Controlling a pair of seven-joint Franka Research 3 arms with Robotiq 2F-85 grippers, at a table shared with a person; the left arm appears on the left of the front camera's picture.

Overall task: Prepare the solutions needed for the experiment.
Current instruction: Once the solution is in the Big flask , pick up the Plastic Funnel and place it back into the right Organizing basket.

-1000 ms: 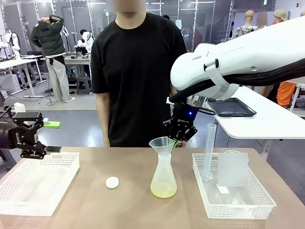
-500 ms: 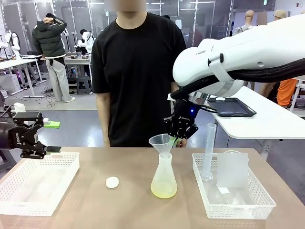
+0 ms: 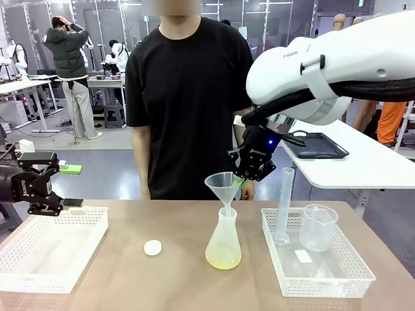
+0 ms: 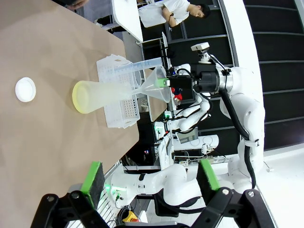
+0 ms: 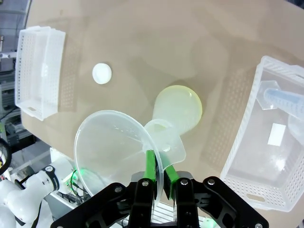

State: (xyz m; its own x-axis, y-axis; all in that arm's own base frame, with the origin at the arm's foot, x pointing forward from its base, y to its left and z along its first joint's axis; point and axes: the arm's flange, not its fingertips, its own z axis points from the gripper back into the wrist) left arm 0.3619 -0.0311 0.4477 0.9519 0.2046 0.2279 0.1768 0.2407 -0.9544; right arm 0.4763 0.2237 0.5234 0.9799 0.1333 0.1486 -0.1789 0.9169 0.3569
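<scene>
Since the right tool (image 3: 245,183), shut on the rim of the clear plastic funnel (image 3: 224,184), has raised and tilted it at the mouth of the frosted conical flask (image 3: 224,236), we judge pouring finished, the pale yellow solution (image 3: 222,261) pooled in its base mid-surface, the left tool (image 3: 71,186) gaping empty.

I can read very little from here. In the front view, the white shell of the right arm (image 3: 337,65) carries a short row of dark letters near its upper edge. I make out something like "RAN" or "HAN", and the rest is too small. The black body of the left gripper (image 3: 72,186) bears a small line of white print running sideways. The right gripper (image 3: 244,183) has a similar line under its blue light, and neither is legible to me. In the right wrist view the graduated cylinder (image 5: 285,100) shows blue scale marks, too blurred for figures.
</scene>
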